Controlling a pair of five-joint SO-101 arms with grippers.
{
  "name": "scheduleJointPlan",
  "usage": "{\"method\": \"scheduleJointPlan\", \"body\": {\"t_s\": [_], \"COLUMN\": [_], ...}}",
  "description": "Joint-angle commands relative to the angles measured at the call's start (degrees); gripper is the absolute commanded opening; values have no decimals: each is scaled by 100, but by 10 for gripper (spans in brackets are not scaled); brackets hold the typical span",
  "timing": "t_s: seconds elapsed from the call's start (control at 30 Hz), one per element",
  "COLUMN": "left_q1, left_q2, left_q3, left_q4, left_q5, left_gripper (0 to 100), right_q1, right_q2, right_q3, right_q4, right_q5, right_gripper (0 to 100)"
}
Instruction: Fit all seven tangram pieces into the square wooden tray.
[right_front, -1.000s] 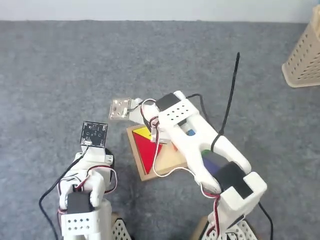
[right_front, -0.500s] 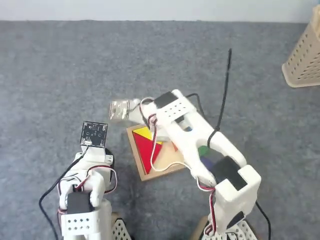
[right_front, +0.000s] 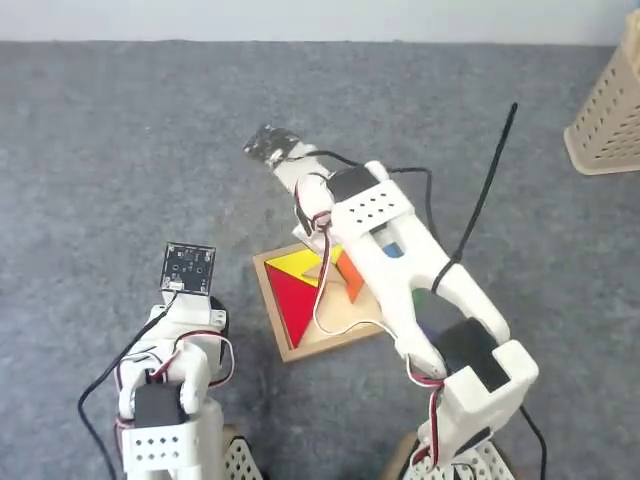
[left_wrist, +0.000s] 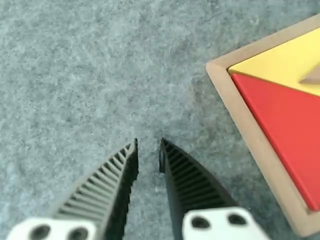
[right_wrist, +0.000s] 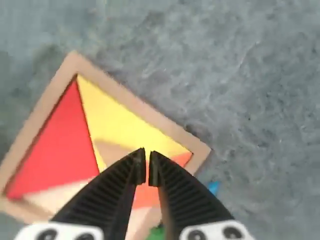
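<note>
The square wooden tray (right_front: 271, 308) lies on the grey carpet between the two arms. A yellow triangle (right_front: 290, 264), a red triangle (right_front: 292, 300) and an orange piece (right_front: 351, 280) lie in it. The right arm (right_front: 372, 212) stretches over the tray's right half. Its gripper (right_wrist: 143, 161) is shut with nothing in it, just above the seam between the yellow triangle (right_wrist: 117, 127) and the orange piece (right_wrist: 182, 159). A blue piece (right_wrist: 213, 187) and a green piece (right_wrist: 158, 232) show beside the tray. The left gripper (left_wrist: 148, 149) hangs slightly open over carpet, next to the tray's corner (left_wrist: 220, 70).
A cream slotted basket (right_front: 608, 105) stands at the far right edge. A stiff black cable (right_front: 488, 195) rises from the right arm. The left arm (right_front: 178, 350) stays folded near the front left. Open carpet lies beyond and left of the tray.
The right arm's wrist swung up and away toward the far side, uncovering more of the yellow and orange pieces in the tray. The left arm has not moved.
</note>
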Motion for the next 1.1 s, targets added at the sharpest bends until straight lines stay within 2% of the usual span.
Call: {"method": "scheduleJointPlan", "body": {"t_s": [0.0, 0.23, 0.63, 1.07], "left_q1": [18, 18, 18, 18], "left_q2": [-132, -132, -132, -132], "left_q3": [-48, -48, -48, -48], "left_q4": [18, 18, 18, 18], "left_q5": [53, 53, 53, 53], "left_gripper": [72, 72, 72, 72], "right_q1": [-180, -646, -655, -673], "right_q2": [-40, 154, 101, -1376], "right_q3": [273, 844, 1486, 2664], "right_q4": [-787, -1235, -1200, -1209], "right_q5": [-730, -932, -554, 26], "right_gripper": [6, 6, 6, 6]}}
